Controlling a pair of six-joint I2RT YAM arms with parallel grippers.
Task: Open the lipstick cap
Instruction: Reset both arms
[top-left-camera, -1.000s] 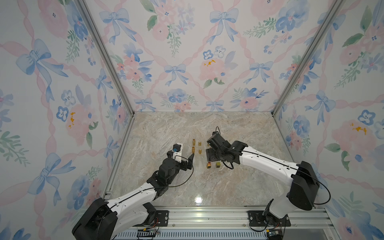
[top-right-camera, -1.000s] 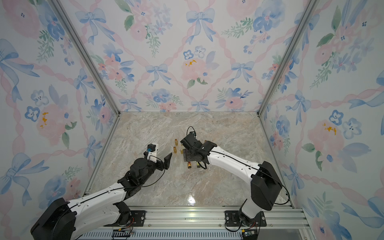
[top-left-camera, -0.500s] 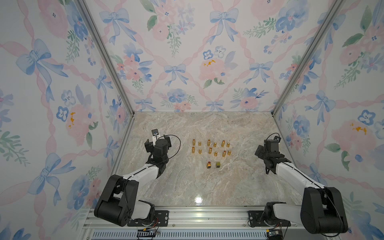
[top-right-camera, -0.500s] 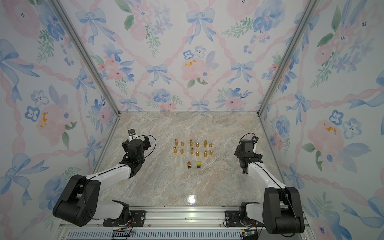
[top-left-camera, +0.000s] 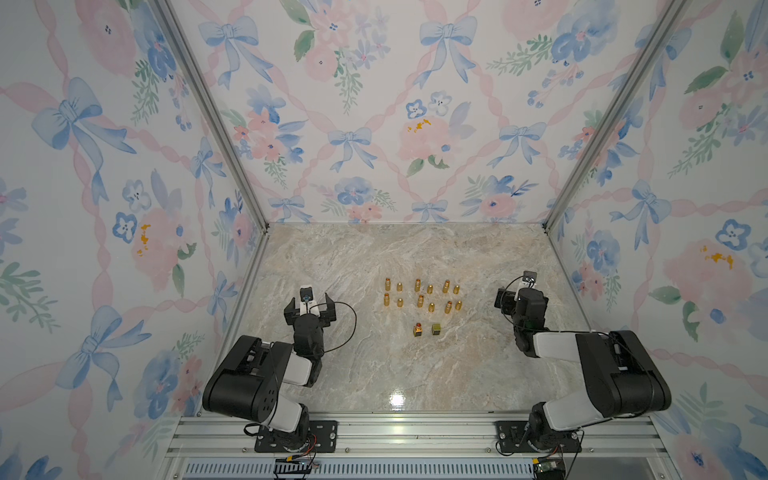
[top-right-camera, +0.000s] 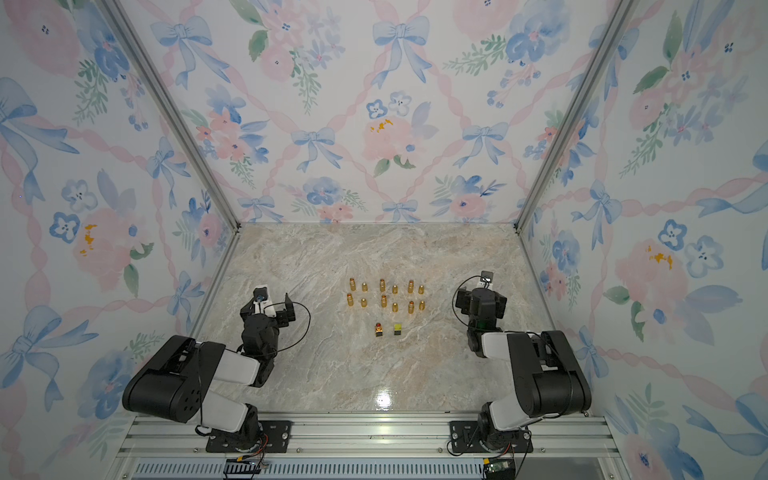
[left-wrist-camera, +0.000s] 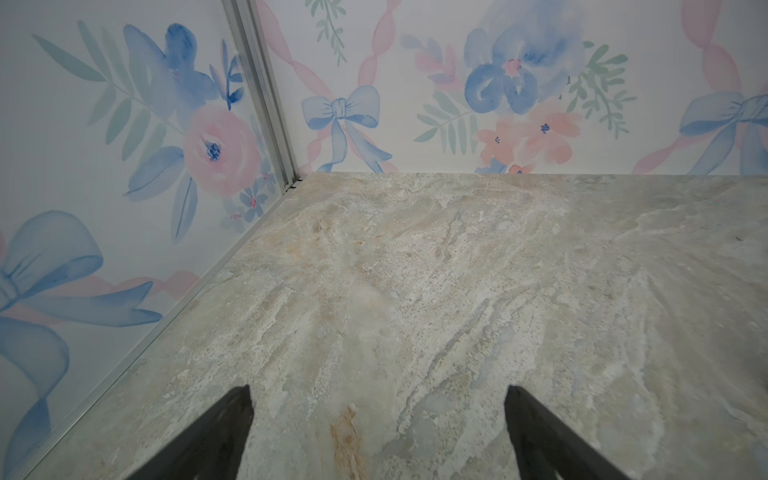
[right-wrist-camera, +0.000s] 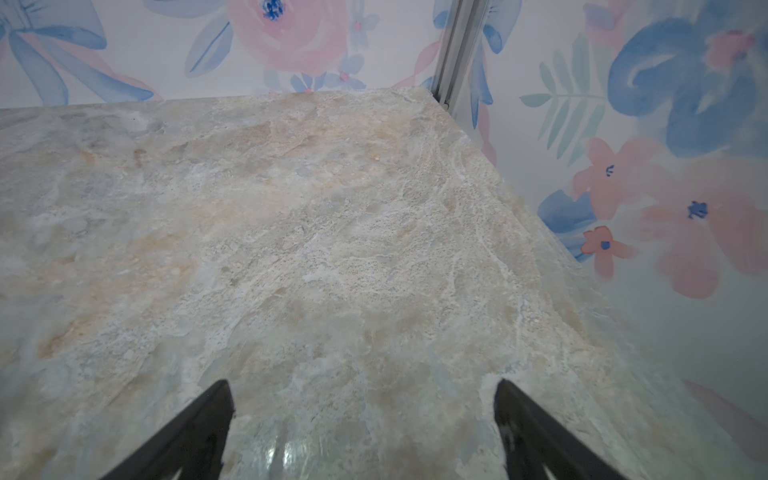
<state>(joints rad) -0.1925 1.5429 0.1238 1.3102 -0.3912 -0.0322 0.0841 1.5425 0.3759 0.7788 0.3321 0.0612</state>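
The lipstick (top-left-camera: 418, 330) (top-right-camera: 379, 329) stands upright near the middle of the marble-patterned tabletop (top-left-camera: 415, 374), its red tip showing above a gold base. Its square gold cap (top-left-camera: 436, 329) (top-right-camera: 397, 329) is off and stands just beside it, not touching. Behind the pair, twelve small gold pieces (top-left-camera: 420, 301) (top-right-camera: 383, 300) stand in two rows, taller ones alternating with shorter ones. In both top views all these items are too small for any brand name or lettering to be read.

The left pincer (top-left-camera: 309, 302) (top-right-camera: 270, 306) sits low over the tabletop by the left wall, well apart from the lipstick. In the left wrist view (left-wrist-camera: 378, 390) its black fingers (left-wrist-camera: 220, 436) are spread wide with only bare marble between them: released, holding nothing. The right pincer (top-left-camera: 519, 297) (top-right-camera: 480, 301) is by the right wall, also well apart from the lipstick. Its fingers (right-wrist-camera: 532, 432) are likewise splayed over bare surface (right-wrist-camera: 362, 382), released and empty.

The walls carry floral wallpaper (top-left-camera: 374, 124) with blue bows and pink ribbons, with no writing on it.
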